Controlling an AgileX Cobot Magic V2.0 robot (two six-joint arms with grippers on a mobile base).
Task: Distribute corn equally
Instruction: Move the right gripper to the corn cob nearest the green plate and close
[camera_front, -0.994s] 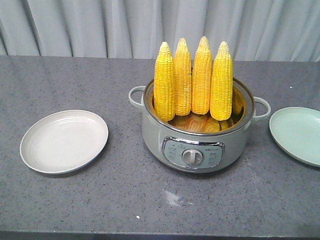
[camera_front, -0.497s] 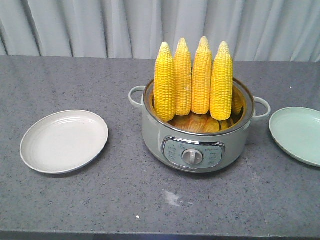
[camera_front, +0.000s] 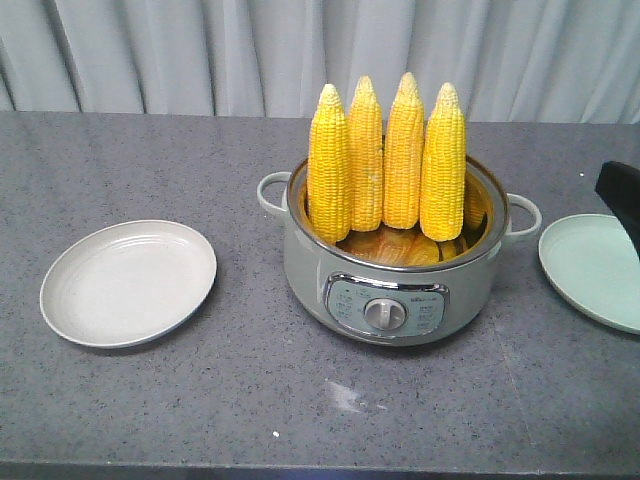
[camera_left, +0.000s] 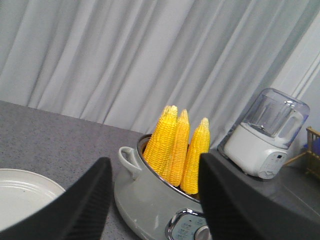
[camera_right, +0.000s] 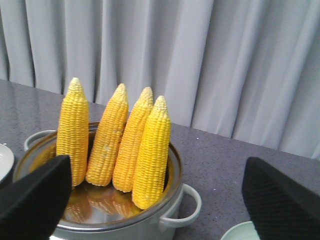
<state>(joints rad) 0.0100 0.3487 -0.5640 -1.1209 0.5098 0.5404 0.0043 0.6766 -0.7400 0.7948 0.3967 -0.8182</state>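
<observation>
Left pincer (camera_left: 152, 200), right pincer (camera_right: 157, 197) agape, empty; corn (camera_front: 442, 165) upright in cooker (camera_front: 308, 268); panel writing illegible.

I count four bright yellow corn cobs (camera_front: 403, 150), one grey-green electric pot (camera_front: 310, 270), one off-white round plate (camera_front: 128, 283), one pale green round plate (camera_front: 590, 265), one white blender (camera_left: 265, 135).

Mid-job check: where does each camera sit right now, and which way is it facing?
Front view: before the table, facing the curtain; cooker centre with corn upright, white plate left, green plate right; a dark part, likely the right arm, at the right edge.
Left wrist view: behind the open left end effector, facing the cooker from the white plate's side; blender beyond.
Right wrist view: behind the open right end effector, facing the corn from the green plate's side.
Shared: all three see cooker and corn.
</observation>
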